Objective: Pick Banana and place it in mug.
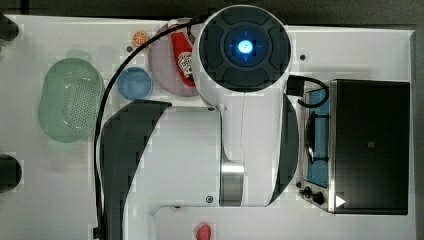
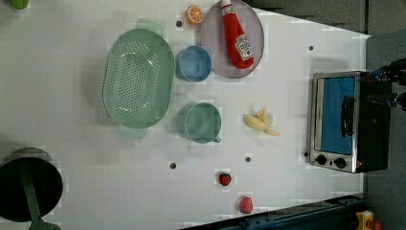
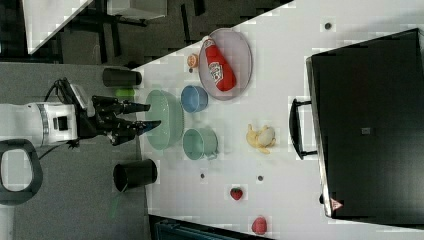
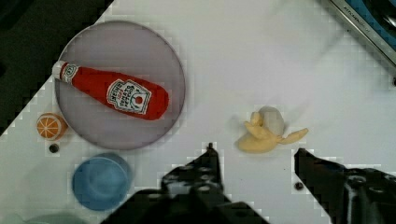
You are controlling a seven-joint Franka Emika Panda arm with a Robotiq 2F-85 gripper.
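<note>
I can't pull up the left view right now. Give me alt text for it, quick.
The banana lies loose on the white table, between the teal mug and the toaster oven, touching neither. A pale green colander, a blue cup, and a plate bearing a ketchup bottle sit nearby.

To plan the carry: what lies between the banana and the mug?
Nothing: in the left view, bare white table separates the banana from the mug.
</note>
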